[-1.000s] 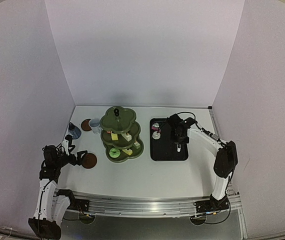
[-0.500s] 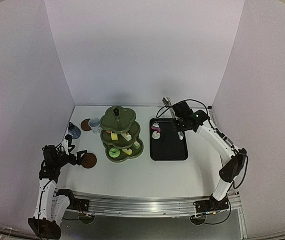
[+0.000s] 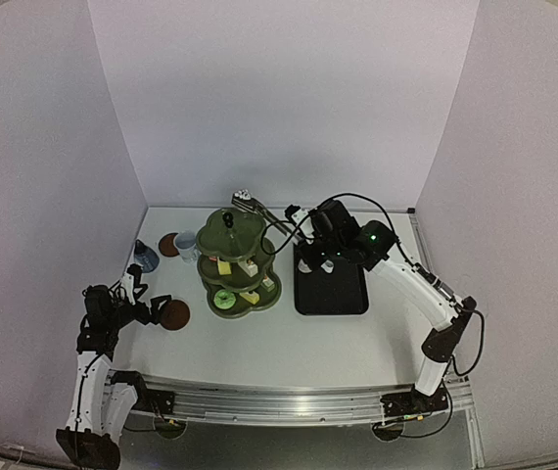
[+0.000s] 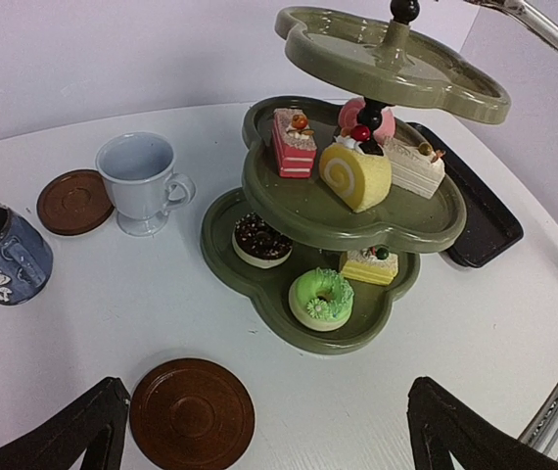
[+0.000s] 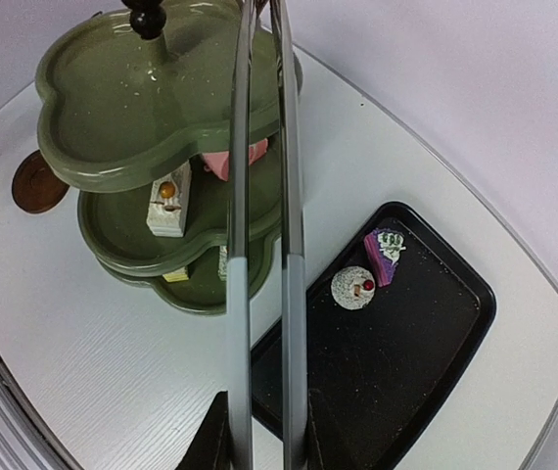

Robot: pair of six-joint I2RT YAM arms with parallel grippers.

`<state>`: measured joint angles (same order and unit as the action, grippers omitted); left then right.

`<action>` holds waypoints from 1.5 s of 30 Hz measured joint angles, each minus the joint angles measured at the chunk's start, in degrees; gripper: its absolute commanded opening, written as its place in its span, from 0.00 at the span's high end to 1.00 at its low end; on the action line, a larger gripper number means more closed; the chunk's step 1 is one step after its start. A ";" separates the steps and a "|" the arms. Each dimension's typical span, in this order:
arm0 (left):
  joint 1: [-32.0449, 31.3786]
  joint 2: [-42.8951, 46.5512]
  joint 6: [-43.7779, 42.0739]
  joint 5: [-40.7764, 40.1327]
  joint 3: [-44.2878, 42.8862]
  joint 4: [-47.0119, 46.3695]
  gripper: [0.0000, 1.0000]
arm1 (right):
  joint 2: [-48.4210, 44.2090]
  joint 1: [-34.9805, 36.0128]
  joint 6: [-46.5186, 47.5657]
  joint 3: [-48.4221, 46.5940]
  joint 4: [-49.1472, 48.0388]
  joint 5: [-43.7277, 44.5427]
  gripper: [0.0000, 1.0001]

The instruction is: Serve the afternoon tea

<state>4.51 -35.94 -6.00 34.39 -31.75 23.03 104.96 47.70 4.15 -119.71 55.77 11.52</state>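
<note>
Tongs [image 5: 239, 245] sit clamped in my right pincer [image 5: 267, 436], their tips reaching above the top tier of the green stand [image 5: 113, 127] (two small cakes [image 5: 353, 287] lie on the black tray [image 5: 426, 372] below). My left pincer [image 4: 266, 392] gapes wide, a brown coaster [image 4: 192, 413] just ahead of it.

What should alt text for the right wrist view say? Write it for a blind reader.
The right gripper holds thin metal tongs that reach up the frame's middle, over the olive-green three-tier stand. Right of it, a black tray holds a round white cake and a pink slice.
</note>
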 measured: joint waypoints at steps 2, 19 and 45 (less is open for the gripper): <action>0.00 0.02 0.00 0.00 0.00 0.02 0.00 | 0.93 0.24 0.75 -0.18 0.00 -0.14 1.00; 0.00 1.00 -0.04 -0.01 0.00 0.04 0.00 | 5.38 1.21 3.77 -1.81 0.85 -1.48 1.00; 0.00 0.65 -0.13 0.00 0.00 0.04 0.00 | 5.81 1.58 0.91 -4.36 1.16 0.95 0.74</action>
<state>4.51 -35.29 -6.13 34.39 -31.75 23.07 110.78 49.28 5.06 -124.07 56.93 12.46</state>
